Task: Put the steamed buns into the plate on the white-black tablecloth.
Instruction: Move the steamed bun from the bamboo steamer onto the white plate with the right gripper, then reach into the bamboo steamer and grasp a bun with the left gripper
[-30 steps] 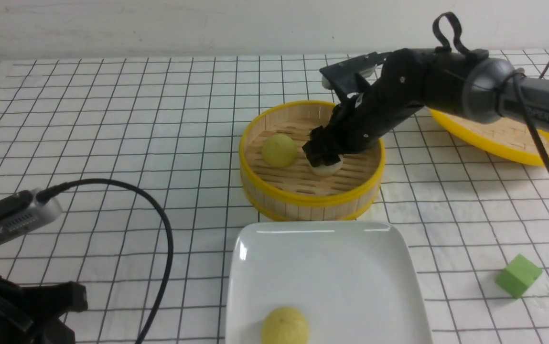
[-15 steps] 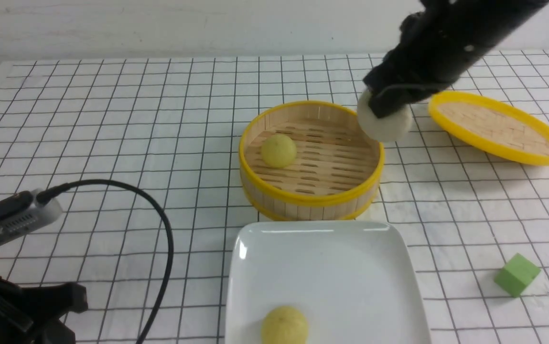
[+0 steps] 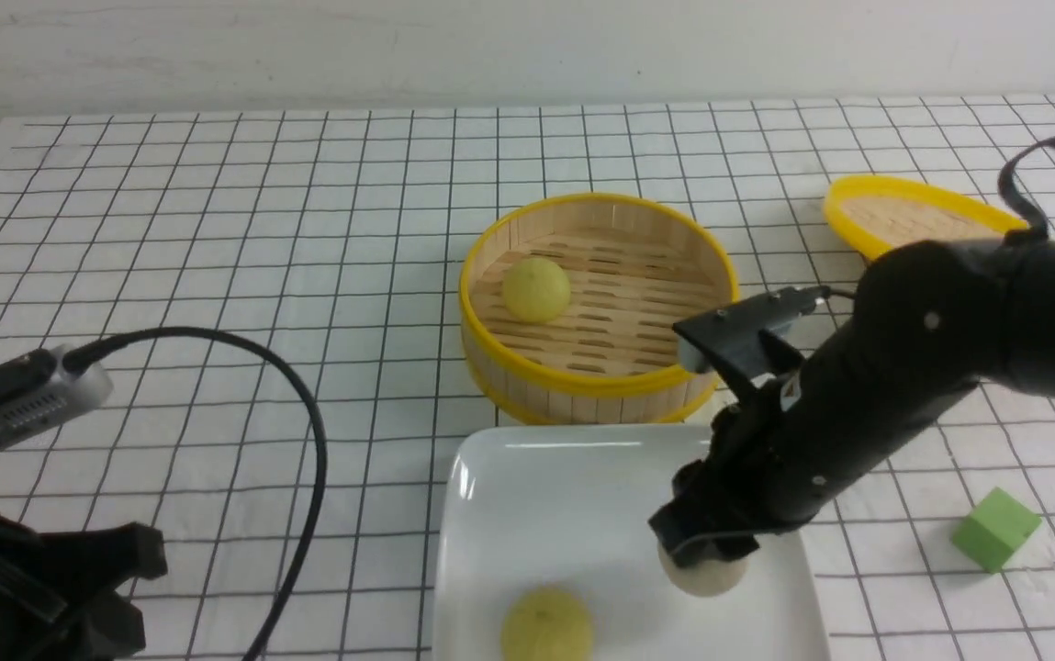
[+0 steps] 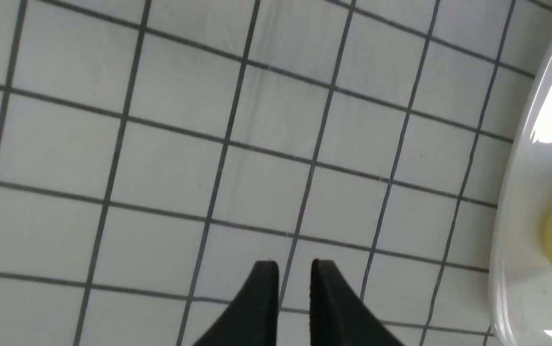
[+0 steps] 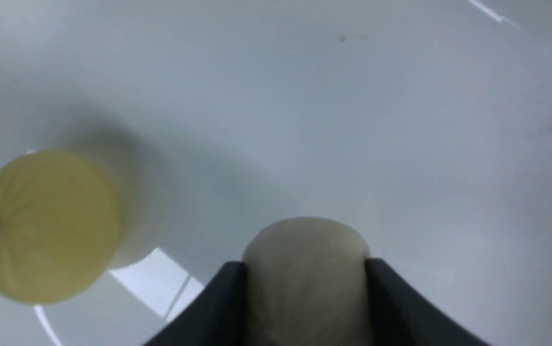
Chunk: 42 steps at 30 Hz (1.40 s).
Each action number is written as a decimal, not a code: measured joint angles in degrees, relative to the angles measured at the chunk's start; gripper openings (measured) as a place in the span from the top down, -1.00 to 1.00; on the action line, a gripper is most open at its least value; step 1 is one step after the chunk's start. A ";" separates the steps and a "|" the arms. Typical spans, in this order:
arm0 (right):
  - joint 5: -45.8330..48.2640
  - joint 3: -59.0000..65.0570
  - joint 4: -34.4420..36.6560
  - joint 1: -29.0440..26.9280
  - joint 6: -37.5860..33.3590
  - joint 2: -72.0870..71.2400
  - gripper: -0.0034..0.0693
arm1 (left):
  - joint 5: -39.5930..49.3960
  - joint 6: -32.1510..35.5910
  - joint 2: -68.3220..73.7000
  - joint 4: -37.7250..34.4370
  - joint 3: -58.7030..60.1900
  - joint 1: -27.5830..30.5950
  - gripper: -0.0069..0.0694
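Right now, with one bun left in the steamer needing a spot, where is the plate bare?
The far half of the plate, between its rim by the steamer and the buns, is bare. The near edge is crowded: the yellow bun sits beside the beige bun, which the right end effector grips.

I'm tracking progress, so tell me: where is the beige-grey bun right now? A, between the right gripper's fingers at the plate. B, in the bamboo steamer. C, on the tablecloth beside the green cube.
A: the right gripper has the beige-grey bun between its fingers, low over the plate.
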 joint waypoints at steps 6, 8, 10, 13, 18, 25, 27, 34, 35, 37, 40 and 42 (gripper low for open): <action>4.45 -2.90 -3.47 -1.40 0.06 -4.98 -0.36 | -3.04 2.13 0.12 -1.96 -1.25 0.00 0.45; 7.66 -4.68 -5.11 -2.80 0.12 -8.47 -0.25 | -3.09 2.95 0.40 -2.49 -2.82 0.00 0.45; 11.79 -6.56 -6.50 -5.00 0.12 -13.31 0.00 | -2.99 3.48 0.81 -2.92 -4.84 0.00 0.45; 15.45 -7.33 -7.92 -7.29 0.12 -18.70 0.36 | -2.66 3.68 2.08 -3.44 -7.15 0.00 0.45; 29.46 -7.37 -10.84 -12.21 0.29 -28.91 0.94 | 1.22 8.89 9.05 -7.15 -15.43 -0.17 0.70; 31.39 -3.03 -11.46 -13.13 0.34 -37.05 0.95 | 2.90 11.38 23.86 -7.85 -28.65 -11.88 0.81; 29.75 -1.07 -11.46 -13.13 0.34 -38.15 0.95 | 2.43 11.05 27.79 -7.03 -33.02 -14.97 0.81; 21.64 6.73 -11.69 -13.13 0.34 -39.14 0.94 | 2.25 0.65 48.90 0.86 -55.90 -23.42 0.41; 21.13 7.15 -11.75 -13.13 0.34 -39.14 0.94 | 2.31 -0.03 51.09 1.90 -58.48 -24.04 0.31; 20.38 8.06 -11.82 -13.13 0.34 -39.14 0.94 | 2.31 -0.87 56.36 4.32 -64.78 -25.35 0.10; 20.09 8.28 -11.82 -13.13 0.34 -39.14 0.93 | 2.31 -1.12 63.05 7.19 -73.38 -26.77 -0.14; 19.86 8.33 -11.67 -13.13 0.34 -39.14 0.93 | 2.31 -1.12 65.57 7.87 -75.84 -27.04 -0.21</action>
